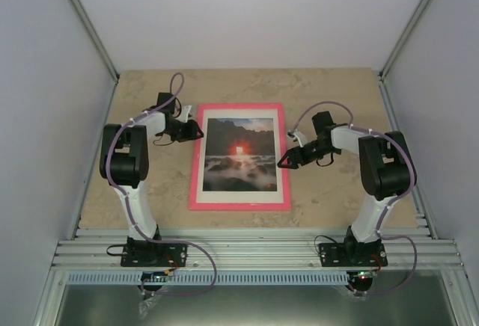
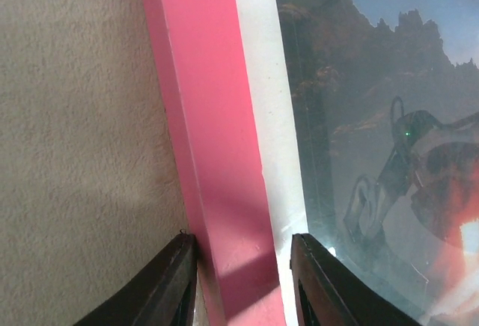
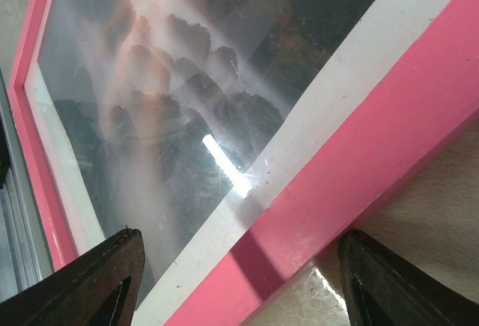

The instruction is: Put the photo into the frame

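The pink frame (image 1: 239,205) lies flat in the middle of the table with the photo (image 1: 239,154) inside it, behind glass and a white mat. My left gripper (image 1: 196,130) is low at the frame's left rail near the far corner. In the left wrist view the frame (image 2: 209,117) runs between the open fingers (image 2: 161,288), beside the photo (image 2: 359,117). My right gripper (image 1: 284,161) is at the right rail. In the right wrist view its jaws stand wide apart over the frame (image 3: 389,131) and the photo (image 3: 187,79). Neither holds anything.
The beige marbled tabletop (image 1: 337,191) surrounds the frame. White enclosure walls stand on the left, right and back. A metal rail (image 1: 254,240) runs along the near edge at the arm bases.
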Controlling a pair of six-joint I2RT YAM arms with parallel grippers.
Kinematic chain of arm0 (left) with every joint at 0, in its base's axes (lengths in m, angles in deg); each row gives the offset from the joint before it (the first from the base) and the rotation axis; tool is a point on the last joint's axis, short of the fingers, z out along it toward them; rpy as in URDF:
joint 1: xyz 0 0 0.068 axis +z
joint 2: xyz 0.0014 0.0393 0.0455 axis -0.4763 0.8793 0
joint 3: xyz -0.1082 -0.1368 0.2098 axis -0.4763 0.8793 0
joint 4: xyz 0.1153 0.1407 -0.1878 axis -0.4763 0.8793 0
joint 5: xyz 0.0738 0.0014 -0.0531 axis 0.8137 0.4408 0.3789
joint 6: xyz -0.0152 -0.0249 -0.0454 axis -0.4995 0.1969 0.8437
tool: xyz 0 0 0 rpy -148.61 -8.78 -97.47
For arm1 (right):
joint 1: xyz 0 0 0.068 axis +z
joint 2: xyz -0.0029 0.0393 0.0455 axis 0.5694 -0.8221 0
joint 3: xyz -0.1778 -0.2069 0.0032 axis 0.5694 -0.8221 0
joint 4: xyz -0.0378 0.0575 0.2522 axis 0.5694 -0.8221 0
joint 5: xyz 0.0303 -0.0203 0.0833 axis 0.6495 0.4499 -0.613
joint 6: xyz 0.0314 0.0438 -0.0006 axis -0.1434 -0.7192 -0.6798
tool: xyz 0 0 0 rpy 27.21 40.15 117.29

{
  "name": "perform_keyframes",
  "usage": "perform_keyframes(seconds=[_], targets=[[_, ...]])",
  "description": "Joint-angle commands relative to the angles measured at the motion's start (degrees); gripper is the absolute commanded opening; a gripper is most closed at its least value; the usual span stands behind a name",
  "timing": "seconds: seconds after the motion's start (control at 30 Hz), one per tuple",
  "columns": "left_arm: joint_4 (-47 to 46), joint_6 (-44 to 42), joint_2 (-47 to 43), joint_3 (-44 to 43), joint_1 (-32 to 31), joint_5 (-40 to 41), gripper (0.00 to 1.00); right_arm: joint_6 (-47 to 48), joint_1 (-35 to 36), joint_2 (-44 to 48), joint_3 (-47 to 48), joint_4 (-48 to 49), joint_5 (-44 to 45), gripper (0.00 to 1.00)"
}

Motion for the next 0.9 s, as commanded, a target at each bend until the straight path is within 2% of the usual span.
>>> perform_keyframes(seconds=[0.0, 0.07, 0.13, 0.23, 0.3, 0.33, 0.43, 0.63, 0.73, 0.87], targets=[[2.06, -0.62, 0.24, 2.05, -1.46, -3.60, 0.38, -1.19, 2.96, -2.55, -2.10, -2.77, 3.15, 0.72], [2.13, -0.57, -0.17, 2.14, -1.46, -3.30, 0.41, -0.97, 2.91, -2.24, -1.70, -3.01, 4.61, 0.73], [2.61, -0.57, -0.97, 2.02, -1.38, -1.89, 0.52, -0.79, 2.68, -1.07, -1.65, -3.26, 5.87, 0.76], [4.12, -1.18, -3.08, 0.72, -0.56, 1.23, 0.74, -0.40, 1.48, 2.33, -1.51, -3.85, 6.80, 0.83], [5.19, -2.55, -5.18, -1.05, 0.37, 3.30, 0.95, 0.18, 0.30, 4.54, -0.72, -4.58, 7.70, 0.89], [5.75, -3.77, -6.29, -2.33, 0.67, 4.09, 0.99, 0.53, -0.47, 5.66, -0.12, -4.89, 8.20, 0.90], [7.75, -7.99, -9.64, -7.16, 1.16, 9.25, 1.00, 2.41, -3.11, 9.41, 1.82, -4.79, 9.59, 0.97], [13.63, -11.28, -11.41, -23.10, 2.67, 15.17, 1.00, 8.60, -9.21, 13.96, 11.36, -4.55, 10.50, 0.98], [16.44, -10.12, -10.75, -31.71, 5.52, 13.40, 0.99, 11.00, -13.20, 14.01, 19.09, -5.45, 8.70, 0.98], [17.04, -10.29, -12.04, -33.42, 10.60, 5.63, 0.99, 11.55, -19.69, 15.33, 24.24, -4.79, 5.36, 0.98]])
